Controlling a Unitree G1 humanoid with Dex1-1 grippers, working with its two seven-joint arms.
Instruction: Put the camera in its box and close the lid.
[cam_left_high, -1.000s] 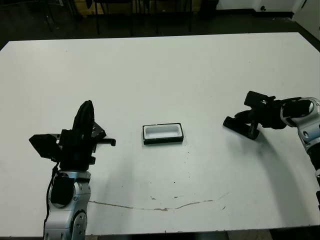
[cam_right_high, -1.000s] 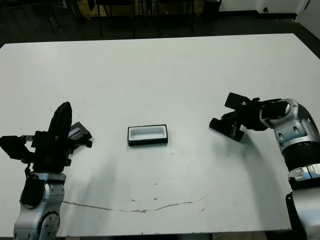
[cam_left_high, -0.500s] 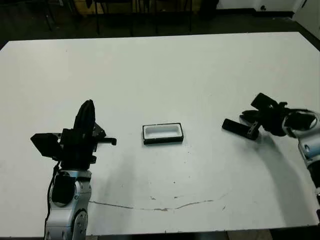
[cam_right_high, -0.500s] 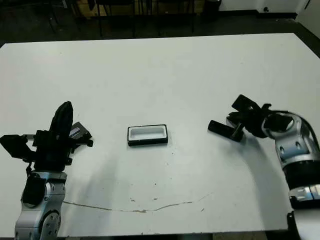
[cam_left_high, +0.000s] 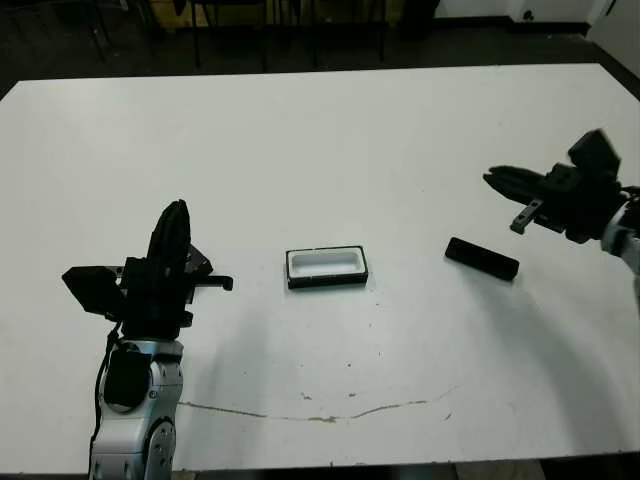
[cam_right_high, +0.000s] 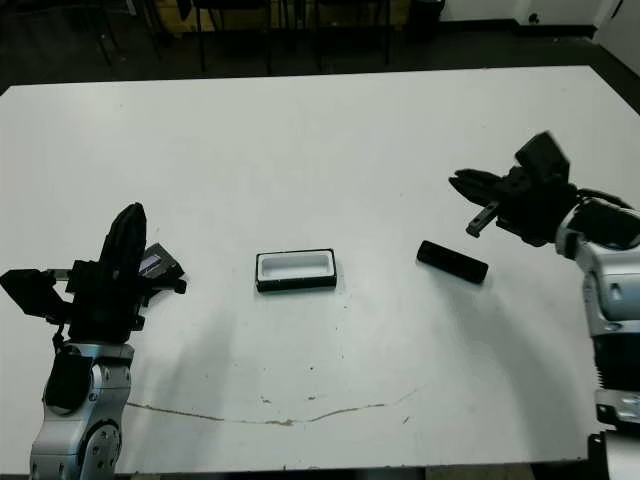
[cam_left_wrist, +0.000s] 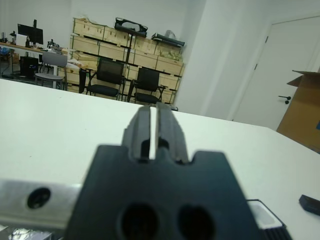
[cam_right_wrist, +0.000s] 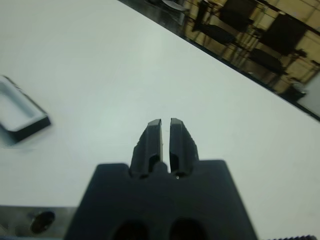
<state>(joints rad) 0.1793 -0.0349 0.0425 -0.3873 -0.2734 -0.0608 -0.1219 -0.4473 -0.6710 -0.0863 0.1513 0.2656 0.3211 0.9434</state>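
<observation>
Right claw (cam_right_high: 466, 192) hangs above the counter (cam_right_high: 330, 130) with nothing in it, fingers pressed nearly together with only a thin slit between them in the right wrist view, so closed and empty. The camera (cam_right_high: 452, 262) lies flat on the counter just below and slightly toward the robot from that claw, apart from it, not touching. Left claw (cam_left_high: 172, 235) is also closed, fingers together in its wrist view, holding nothing, raised over the lid (cam_right_high: 156, 265), which sits partly hidden just behind it. The box (cam_right_high: 295, 270) lies open between the two claws, well apart from the right one, white lining bare, nothing inside. Risks, as a guess: the right claw must open before it comes down, otherwise closed tips would just shove the camera along the counter; the bar is slim and lies at an angle to the box, so a grip off its middle could let it swivel or drop; the box is barely bigger than the camera, so a skewed placement could leave it propped on a wall and the lid would not seat.
</observation>
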